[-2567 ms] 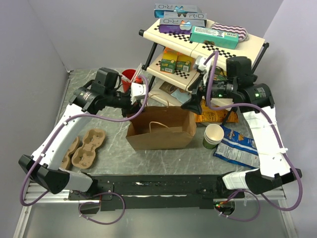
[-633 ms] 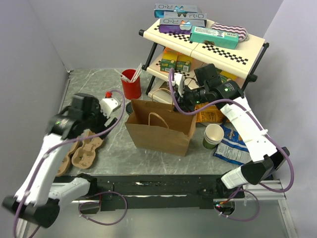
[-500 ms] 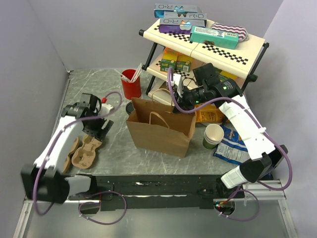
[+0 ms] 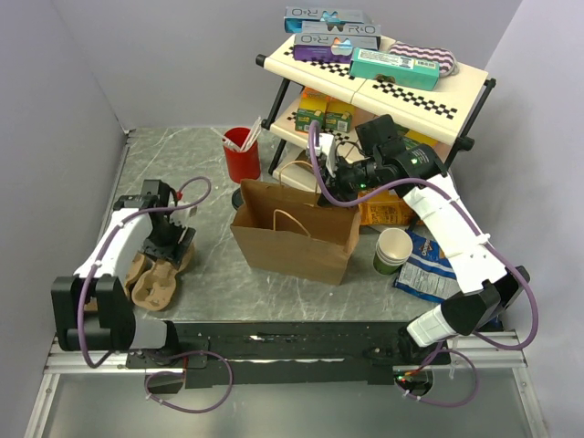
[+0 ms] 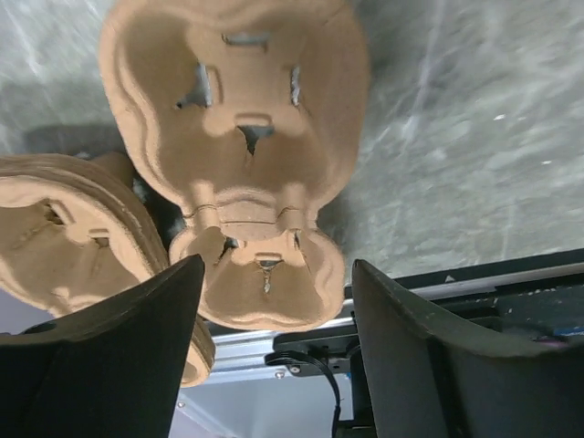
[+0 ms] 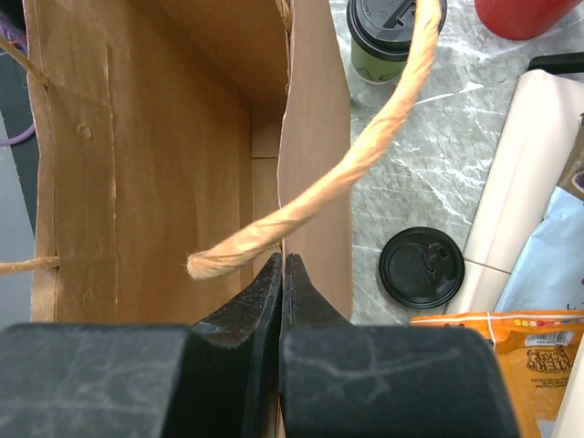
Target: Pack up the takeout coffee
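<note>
I'm driving in a lab test booth: bare grey walls (image 4: 137, 55) box the table (image 4: 210, 278), with a checkerboard-marked shelf (image 4: 456, 102) beyond my right gripper (image 6: 284, 262).

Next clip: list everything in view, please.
brown paper bag: one, brown, table centre
takeout coffee: one, dark green with black lid, behind bag
shelf rack: one, cream, far right
loose lid: one, black, table between bag and rack
red cup: one, red, sticks inside, left of rack
green cup stack: one, green, right of bag
pulp cup carriers: at least two, tan, near left
snack bags: two, blue-white and orange, right
left hand: one, black, open above carriers
right hand: one, black, shut on bag rim
</note>
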